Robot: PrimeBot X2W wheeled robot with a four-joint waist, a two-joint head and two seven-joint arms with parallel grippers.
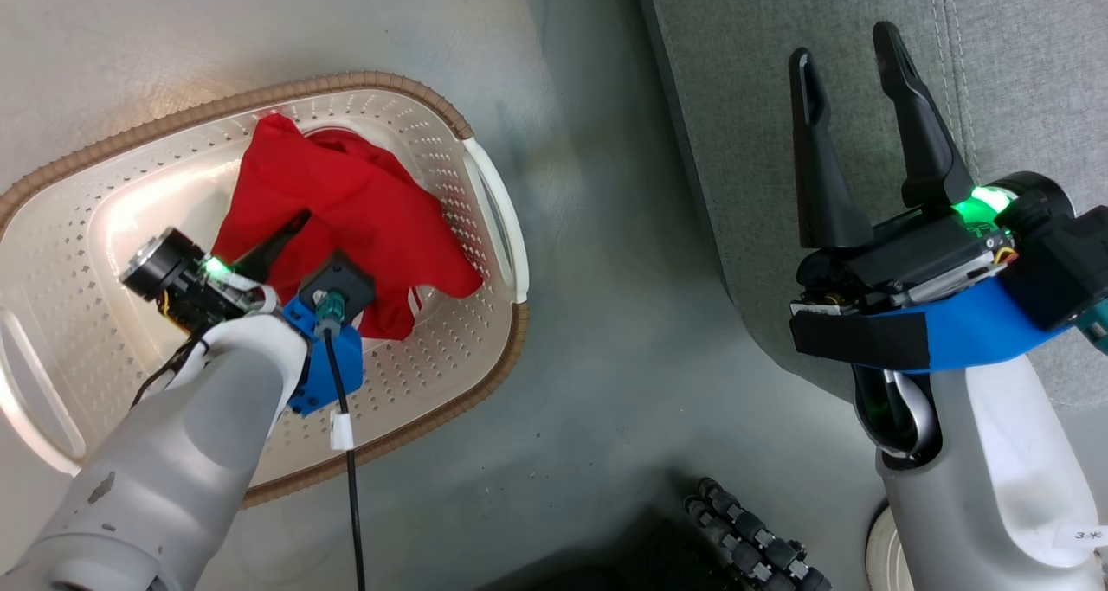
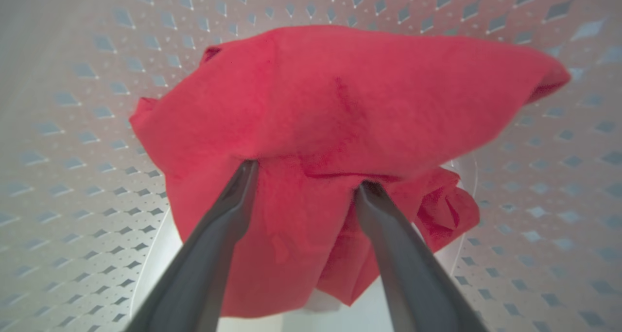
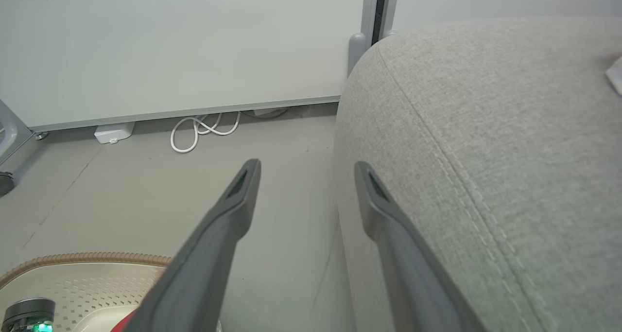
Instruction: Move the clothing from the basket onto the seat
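Note:
The clothing (image 1: 346, 193) is a crumpled bright red heap inside the cream basket (image 1: 389, 82), which stands on the floor at the left. My left gripper (image 1: 301, 228) reaches down into the basket and is open. In the left wrist view its fingertips (image 2: 249, 169) are tucked under a fold of the clothing (image 2: 340, 94), with red fabric between the spread fingers and the basket's perforated wall (image 2: 73, 137) all round. My right gripper (image 1: 844, 44) hangs open and empty over the edge of the grey seat (image 1: 736, 54). The right wrist view shows the right gripper (image 3: 307, 166) beside the seat (image 3: 486, 152).
A strip of bare grey floor (image 1: 606, 314) separates the basket from the seat. My base, with a dark ribbed part (image 1: 753, 548), shows at the bottom. Beyond the seat a pale wall panel stands with a looped white cable (image 3: 204, 128) at its foot. The basket rim (image 3: 87, 259) lies low left.

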